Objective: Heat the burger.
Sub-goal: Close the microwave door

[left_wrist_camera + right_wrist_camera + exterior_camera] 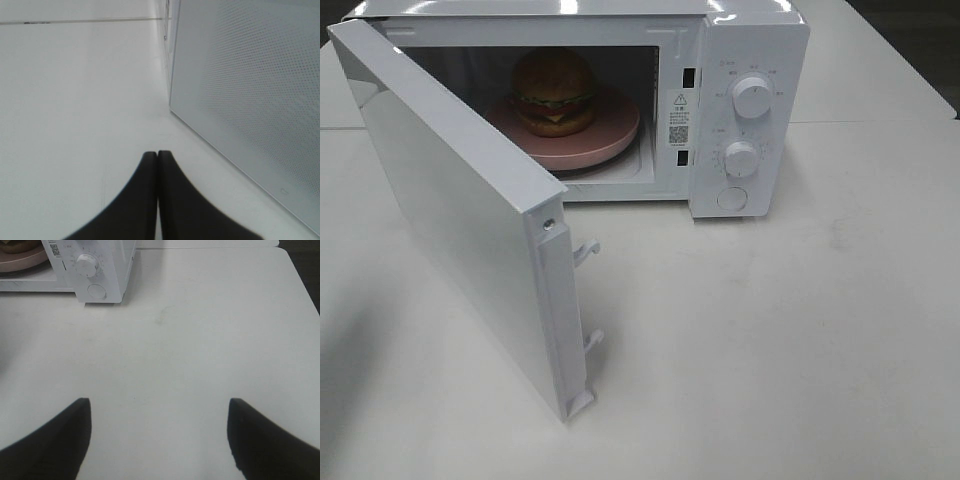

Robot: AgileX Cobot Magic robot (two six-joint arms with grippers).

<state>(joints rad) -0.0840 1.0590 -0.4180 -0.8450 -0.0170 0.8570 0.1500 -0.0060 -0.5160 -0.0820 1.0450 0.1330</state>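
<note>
Brown-bunned burger (554, 92) upright on pink plate (610, 140) inside microwave (752, 50); left tool (158, 152) clenched, right tool (159, 402) released.

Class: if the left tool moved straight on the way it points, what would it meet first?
Likely the tabletop: the left tool points down at the table, close beside the open microwave door; a graze is possible, depth unclear.

A white microwave (790, 60) stands at the tabletop's (770, 340) far edge. Its door (450, 220) hangs wide open, angled out toward the near middle, with two latch hooks (587, 250) on its free edge. A pink plate (610, 135) lies inside. The right-hand panel carries two knobs, one (752, 97) above the other (741, 158), with a round button (732, 198) below. A warning sticker (680, 103) sits beside the cavity.
</note>
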